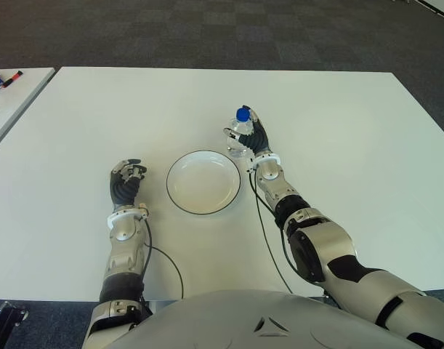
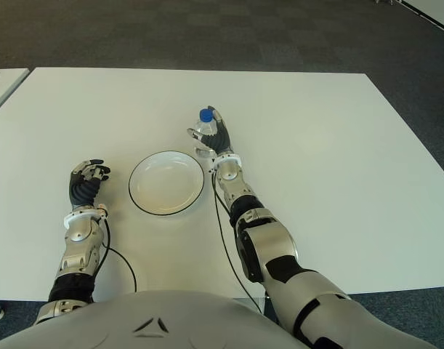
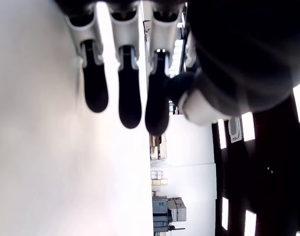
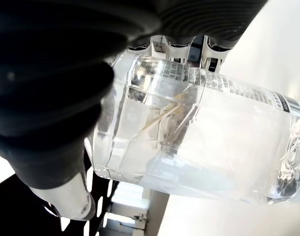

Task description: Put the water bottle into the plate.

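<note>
The right hand has its fingers open around the clear water bottle, which stands upright with its blue cap on, just beyond the far right rim of the white plate on the white table; whether its base touches the table is hard to tell. In the right wrist view the bottle appears to hold clear water, and the dark-rimmed plate holds nothing. The left hand shows left of the plate, its 3 visible fingers curled and holding nothing.
</note>
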Tool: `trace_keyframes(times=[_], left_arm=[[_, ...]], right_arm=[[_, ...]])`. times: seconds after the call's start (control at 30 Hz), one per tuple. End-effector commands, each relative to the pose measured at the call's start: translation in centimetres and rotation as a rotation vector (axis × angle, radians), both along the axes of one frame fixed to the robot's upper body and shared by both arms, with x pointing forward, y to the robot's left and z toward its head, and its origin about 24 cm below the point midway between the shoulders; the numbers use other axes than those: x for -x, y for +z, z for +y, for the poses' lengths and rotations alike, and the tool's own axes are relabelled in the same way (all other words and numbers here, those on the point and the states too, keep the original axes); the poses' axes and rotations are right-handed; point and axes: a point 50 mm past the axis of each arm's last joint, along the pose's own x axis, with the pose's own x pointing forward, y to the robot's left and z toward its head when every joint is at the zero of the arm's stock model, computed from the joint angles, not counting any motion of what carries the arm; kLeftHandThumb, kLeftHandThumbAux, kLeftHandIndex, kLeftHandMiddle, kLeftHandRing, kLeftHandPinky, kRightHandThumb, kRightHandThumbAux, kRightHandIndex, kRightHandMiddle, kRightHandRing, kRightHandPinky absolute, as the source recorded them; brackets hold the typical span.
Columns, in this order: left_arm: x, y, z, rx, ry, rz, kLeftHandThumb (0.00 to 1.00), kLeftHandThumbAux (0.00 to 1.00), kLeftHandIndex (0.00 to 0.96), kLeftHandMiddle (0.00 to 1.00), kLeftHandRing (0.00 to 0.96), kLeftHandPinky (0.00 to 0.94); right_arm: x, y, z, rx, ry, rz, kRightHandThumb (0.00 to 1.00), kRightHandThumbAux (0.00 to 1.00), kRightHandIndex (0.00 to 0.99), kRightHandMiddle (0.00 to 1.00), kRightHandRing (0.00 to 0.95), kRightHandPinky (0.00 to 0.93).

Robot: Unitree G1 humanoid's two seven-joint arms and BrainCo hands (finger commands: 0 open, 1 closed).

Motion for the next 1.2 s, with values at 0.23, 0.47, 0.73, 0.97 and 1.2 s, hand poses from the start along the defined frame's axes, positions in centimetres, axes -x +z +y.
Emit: trace_keyframes(times=[0.23,0.47,0.73,0.97,1.2], left_arm=[[1.5,-2.1,0.0,0.047,0.027,0.116,0.685,0.721,0.423,0.542,0.516,0.477],[1.4,-2.0,0.0,0.062,0.024,0.112,0.683,0.721,0.421,0.526,0.494,0.444],[1.5,-1.9,0.1,0.050,0.016,0.125,0.682,0.723,0.418,0.506,0.475,0.438],[1.5,-1.8,0.1,0.017,-0.005,0.144,0.680,0.723,0.417,0.502,0.471,0.448],[1.5,-1.6,0.0,0.024,0.009,0.135,0.681,0.723,0.419,0.522,0.484,0.456]], right_arm=[[0.1,-0.3,-0.2,-0.017,-0.002,0.016,0.000,0.793,0.000,0.003,0.034,0.098],[0.1,-0.4,-0.2,-0.025,-0.002,0.018,0.000,0.805,0.000,0.004,0.034,0.096],[0.2,-0.4,-0.2,-0.038,-0.003,0.019,0.003,0.806,0.000,0.001,0.030,0.089],[0.3,-0.6,-0.2,-0.045,-0.002,0.030,0.006,0.809,0.000,0.002,0.031,0.086],[0.6,-1.4,-0.3,-0.048,-0.005,0.071,0.008,0.805,0.000,0.002,0.030,0.091]])
